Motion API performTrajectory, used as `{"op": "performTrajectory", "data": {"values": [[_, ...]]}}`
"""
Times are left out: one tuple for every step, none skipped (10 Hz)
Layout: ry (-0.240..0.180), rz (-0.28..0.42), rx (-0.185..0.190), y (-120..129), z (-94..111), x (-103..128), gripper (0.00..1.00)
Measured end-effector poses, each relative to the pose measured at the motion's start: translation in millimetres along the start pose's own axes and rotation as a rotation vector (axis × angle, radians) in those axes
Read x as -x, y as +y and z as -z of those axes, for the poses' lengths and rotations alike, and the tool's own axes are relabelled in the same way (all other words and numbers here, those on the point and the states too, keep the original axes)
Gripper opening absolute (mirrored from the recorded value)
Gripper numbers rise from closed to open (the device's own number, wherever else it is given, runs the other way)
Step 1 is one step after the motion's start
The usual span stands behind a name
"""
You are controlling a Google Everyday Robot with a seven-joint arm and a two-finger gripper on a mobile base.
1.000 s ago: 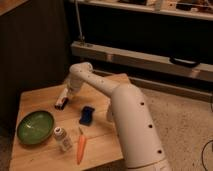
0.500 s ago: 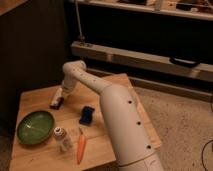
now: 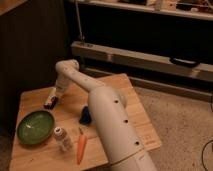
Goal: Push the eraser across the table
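Claw (image 3: 53, 95) pinched on the eraser (image 3: 49, 104) and nudging it further left across the bench (image 3: 117, 85) — now nearing the left edge, just behind the bowl (image 3: 35, 127) — push going well, room running out.

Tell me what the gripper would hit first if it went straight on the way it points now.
The table, most likely. The gripper angles down and to the left of the picture, over the table, with the eraser held at its tip.
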State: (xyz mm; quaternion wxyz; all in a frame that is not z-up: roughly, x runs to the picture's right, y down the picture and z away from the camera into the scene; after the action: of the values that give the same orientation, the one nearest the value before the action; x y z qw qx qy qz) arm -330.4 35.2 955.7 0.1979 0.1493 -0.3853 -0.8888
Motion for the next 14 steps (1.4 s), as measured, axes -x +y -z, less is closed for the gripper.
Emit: {"op": "performTrajectory", "data": {"values": [[-0.002,0.023,-0.006,-4.1,-2.7,-10.6,0.02],[-0.007,0.039,-0.011,-6.7,-5.2,-19.1,0.02],[-0.021,0.053,-0.024,-11.1,-12.0,-27.2,0.02],[-0.037,0.061,-0.039,-16.7,-22.3,-31.3,0.02],[-0.049,0.065,-0.052,-20.5,-29.6,-30.3,0.02],[-0.056,0.069,-0.058,-21.7,-32.2,-31.2,0.02],[-0.059,0.072,-0.062,-22.0,-34.3,-33.5,0.02],[-0.053,0.083,-0.068,-26.6,-37.1,-43.1,0.02],[-0.038,0.090,-0.069,-28.5,-35.1,-49.8,0.02],[-0.021,0.099,-0.068,-29.9,-29.8,-56.7,0.02],[0.000,0.107,-0.065,-29.8,-21.1,-64.5,0.02],[0.013,0.122,-0.068,-33.1,-17.7,-72.5,0.02],[0.016,0.137,-0.073,-37.2,-18.7,-77.5,0.02],[0.015,0.155,-0.078,-43.4,-19.8,-83.3,0.02]]}}
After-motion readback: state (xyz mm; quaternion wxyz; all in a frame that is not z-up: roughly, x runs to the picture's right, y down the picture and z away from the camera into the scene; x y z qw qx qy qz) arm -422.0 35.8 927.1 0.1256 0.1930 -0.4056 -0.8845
